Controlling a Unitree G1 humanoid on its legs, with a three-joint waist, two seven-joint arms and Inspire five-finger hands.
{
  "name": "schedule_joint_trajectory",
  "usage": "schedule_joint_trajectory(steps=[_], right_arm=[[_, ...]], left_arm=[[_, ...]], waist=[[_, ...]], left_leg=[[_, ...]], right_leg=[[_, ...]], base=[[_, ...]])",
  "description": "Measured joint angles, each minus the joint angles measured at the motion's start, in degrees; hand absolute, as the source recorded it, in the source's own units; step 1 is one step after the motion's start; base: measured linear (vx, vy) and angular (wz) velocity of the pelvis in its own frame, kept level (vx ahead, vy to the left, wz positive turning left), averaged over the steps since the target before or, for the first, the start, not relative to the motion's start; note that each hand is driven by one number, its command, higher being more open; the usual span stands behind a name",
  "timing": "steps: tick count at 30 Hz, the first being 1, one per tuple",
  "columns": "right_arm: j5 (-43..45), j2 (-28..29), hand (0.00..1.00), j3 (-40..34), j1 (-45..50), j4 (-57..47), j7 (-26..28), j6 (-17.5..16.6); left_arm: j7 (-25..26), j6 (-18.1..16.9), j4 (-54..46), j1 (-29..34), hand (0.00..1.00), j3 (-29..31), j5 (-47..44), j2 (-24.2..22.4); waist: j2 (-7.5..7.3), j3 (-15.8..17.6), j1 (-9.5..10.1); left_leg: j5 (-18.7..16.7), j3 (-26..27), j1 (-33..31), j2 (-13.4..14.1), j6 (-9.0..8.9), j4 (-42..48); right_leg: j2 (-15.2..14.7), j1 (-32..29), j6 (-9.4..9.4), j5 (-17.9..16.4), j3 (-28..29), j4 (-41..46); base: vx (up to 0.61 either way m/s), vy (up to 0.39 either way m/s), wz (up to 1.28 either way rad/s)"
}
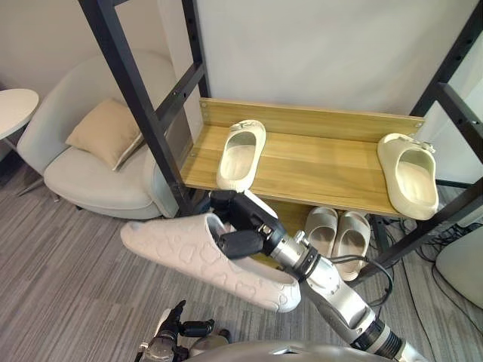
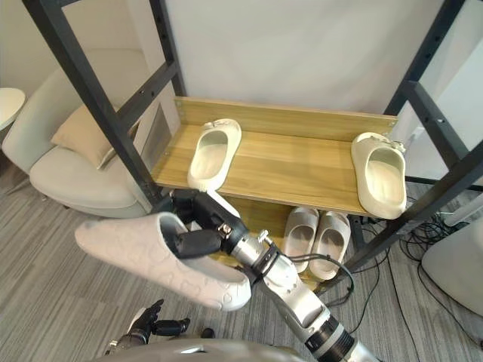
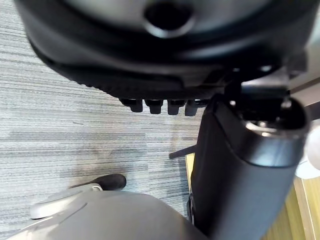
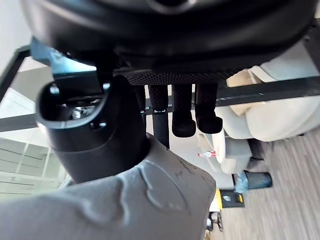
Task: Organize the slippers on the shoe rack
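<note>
Head views, held slipper: your right hand (image 1: 240, 226) pinches the white slipper (image 1: 204, 260) at its opening, thumb tucked inside the rim. This carries it crosswise just in front of the shoe rack (image 1: 317, 170).
Head views, shelf: the left cream slipper (image 1: 241, 154) and right cream slipper (image 1: 411, 175) lie well apart on the rack's top board. The bare wood beside the pair on the lower board looks like your target.
Head views, left hand (image 1: 177, 329): low, well short of the rack, relaxed and empty.
Right wrist view: thumb clamped on the slipper, fingers (image 4: 182, 117) curled beyond it.
Left wrist view: fingers (image 3: 155, 105) loose above carpet (image 3: 75, 125).
</note>
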Motion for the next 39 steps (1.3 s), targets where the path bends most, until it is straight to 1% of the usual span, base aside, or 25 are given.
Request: schedule_joint_trajectory(steps=[1, 2, 4, 7, 8, 9, 11, 13, 14, 16, 18, 19, 21, 22, 25, 27, 29, 34, 39], right_arm=[[-0.9, -0.3, 0.00, 0.0, 0.0, 0.1, -0.1, 0.0], [-2.6, -0.6, 0.00, -0.4, -0.1, 0.5, -0.2, 0.0], [-5.3, -0.7, 0.00, -0.9, -0.9, 1.6, -1.1, 0.0], [-9.4, -1.0, 0.00, -1.4, -1.8, 3.9, -2.5, 0.0], [-11.0, -1.3, 0.00, -2.0, -1.8, 4.9, -2.9, 0.0], [-13.5, -1.9, 0.00, -2.7, -1.8, 5.4, -3.7, 0.0], [-16.6, -3.1, 0.00, -3.9, -2.0, 5.6, -4.8, 0.0], [-19.9, -4.2, 0.00, -6.4, -2.7, 6.0, -5.9, 0.0], [-21.0, -4.4, 0.00, -7.1, -2.9, 6.1, -6.4, 0.0], [-23.8, -5.7, 0.00, -10.1, -4.2, 6.4, -8.6, 0.0], [-26.7, -8.2, 0.00, -15.7, -7.5, 6.4, -12.9, 0.0], [-26.8, -8.3, 0.00, -15.9, -7.6, 6.4, -13.1, 0.0], [-28.3, -10.4, 0.00, -20.1, -10.5, 6.4, -16.7, 0.0], [-28.7, -10.9, 0.00, -21.1, -11.4, 6.4, -17.5, 0.0], [-29.9, -12.3, 0.00, -22.5, -15.5, 6.4, -20.2, 0.0], [-30.3, -12.4, 0.00, -23.4, -16.6, 6.4, -21.4, 0.0], [-32.1, -12.5, 0.00, -24.4, -18.0, 6.4, -24.4, 0.0], [-34.2, -11.7, 0.00, -24.7, -19.7, 6.4, -26.1, 0.0], [-36.4, -9.9, 0.00, -24.7, -24.2, 6.6, -28.9, 1.0]], left_arm=[[0.0, -0.1, -0.1, -0.8, 1.00, -0.1, 0.0, 0.0], [0.0, -0.3, -0.7, -2.1, 1.00, -0.1, -0.1, 0.0], [0.0, -0.8, -1.9, -4.5, 1.00, -0.2, -0.3, 0.0], [0.0, -1.4, -2.3, -6.7, 1.00, -0.3, -1.9, 0.1], [-0.2, -1.5, -2.9, -7.3, 1.00, -0.3, -2.6, 0.1], [-0.3, -1.6, -3.8, -7.7, 1.00, -0.3, -3.5, 0.1], [-0.6, -1.6, -4.2, -8.3, 1.00, -0.3, -5.0, 0.1], [-0.8, -1.8, -5.5, -8.5, 1.00, -0.3, -6.1, 0.0], [-0.8, -1.9, -5.9, -8.5, 1.00, -0.3, -6.4, 0.0], [-1.0, -2.5, -7.2, -8.5, 1.00, -0.3, -7.5, 0.1], [-1.0, -3.0, -9.3, -8.5, 1.00, 0.4, -9.0, 0.2], [-1.0, -3.1, -9.3, -8.5, 1.00, 0.4, -9.1, 0.2], [-0.9, -3.8, -10.8, -8.9, 1.00, 0.7, -10.4, 0.4], [-0.9, -4.1, -11.0, -9.0, 1.00, 0.8, -10.8, 0.5], [-0.8, -4.4, -12.2, -9.2, 1.00, 2.7, -11.3, 0.5], [-0.8, -4.7, -12.7, -9.5, 1.00, 3.2, -11.4, 0.5], [-0.8, -4.8, -14.6, -9.6, 1.00, 4.8, -11.4, 0.2], [-0.8, -5.1, -16.9, -9.9, 1.00, 5.7, -11.6, 0.1], [-0.8, -5.1, -19.2, -10.0, 1.00, 7.5, -12.0, -0.8]], waist=[[0.16, 0.8, 0.08], [0.48, 2.5, 0.50], [0.92, 4.8, 0.66], [1.45, 7.7, 0.66], [1.72, 8.5, 0.68], [1.98, 9.4, 0.69], [2.24, 10.1, 0.67], [2.60, 11.1, 0.64], [2.72, 11.4, 0.62], [2.86, 12.3, 0.61], [2.89, 12.7, 0.28], [2.89, 12.8, 0.25], [2.96, 13.8, -0.06], [2.97, 14.0, -0.07], [2.61, 14.4, 0.03], [2.58, 14.9, -0.18], [2.48, 15.4, -0.30], [1.11, 16.4, 0.43], [0.45, 16.6, 1.55]], left_leg=[[-0.6, -0.4, -1.6, 0.0, -0.02, 2.1], [-2.3, -0.8, -5.2, 0.1, -0.11, 7.1], [-4.8, -1.9, -11.9, 0.1, -0.34, 15.0], [-7.0, -2.4, -17.4, 0.2, -0.46, 21.6], [-8.0, -2.8, -19.7, 0.2, -1.07, 24.1], [-8.4, -2.9, -21.6, 0.2, -0.84, 25.8], [-8.4, -2.9, -24.3, 0.2, -0.88, 27.4], [-9.0, -2.9, -27.0, 0.2, -1.25, 29.8], [-9.3, -2.9, -27.5, 0.3, -1.29, 30.6], [-10.5, -2.9, -29.8, 0.5, -1.73, 33.9], [-12.6, -2.9, -35.2, 1.0, -1.57, 39.9], [-12.7, -2.9, -35.4, 1.0, -1.56, 40.1], [-14.6, -2.8, -38.9, 1.5, -1.63, 44.4], [-15.1, -2.8, -39.9, 1.8, -1.69, 45.6], [-17.1, -1.8, -43.7, 3.1, -1.72, 49.7], [-17.8, -1.7, -44.9, 3.2, -1.42, 51.5], [-19.0, -2.4, -48.3, 3.5, -1.14, 55.2], [-19.1, -3.0, -50.9, 2.7, -1.00, 57.7], [-18.9, -3.7, -54.4, 2.4, -1.11, 59.1]], right_leg=[[-0.2, -1.4, -0.13, -0.8, -0.3, 2.1], [-0.8, -4.9, -0.38, -2.9, -0.5, 7.4], [-2.0, -11.4, -0.81, -6.6, -1.2, 16.5], [-3.2, -16.9, -1.28, -9.5, -1.2, 24.1], [-3.6, -18.9, -1.57, -10.9, -1.3, 26.6], [-3.9, -21.0, -1.67, -11.5, -1.3, 28.7], [-4.4, -23.9, -1.92, -12.1, -1.3, 31.2], [-4.9, -26.8, -2.24, -13.0, -1.1, 34.1], [-4.9, -27.3, -2.25, -13.3, -1.0, 34.9], [-5.2, -29.7, -2.49, -14.7, -0.7, 38.2], [-5.5, -35.1, -2.56, -17.0, 0.0, 44.1], [-5.5, -35.3, -2.57, -17.1, 0.0, 44.3], [-5.8, -38.9, -2.97, -18.5, 0.3, 48.4], [-5.7, -39.9, -3.00, -18.8, 0.3, 49.2], [-6.3, -43.8, -3.43, -19.6, -0.3, 53.0], [-6.7, -45.0, -3.50, -20.2, -0.6, 54.8], [-7.1, -47.4, -3.56, -21.2, -1.4, 57.5], [-8.4, -49.6, -3.61, -22.4, -1.6, 60.6], [-9.0, -52.6, -4.24, -22.9, -2.4, 62.6]], base=[[-0.12, -0.002, 0.27], [-0.15, 0.010, 0.21], [-0.19, -0.001, 0.21], [-0.19, -0.025, 0.12], [-0.22, -0.030, 0.10], [-0.18, -0.022, 0.07], [-0.13, -0.014, 0.03], [-0.10, -0.009, -0.01], [-0.05, 0.000, -0.04], [-0.06, -0.007, -0.06], [-0.06, -0.018, -0.11], [-0.03, -0.010, -0.08], [-0.01, 0.000, -0.11], [-0.01, 0.013, -0.18], [0.01, 0.029, -0.32], [-0.03, 0.029, -0.11], [-0.05, 0.041, 0.02], [-0.06, 0.036, 0.10], [-0.05, 0.020, 0.08]])
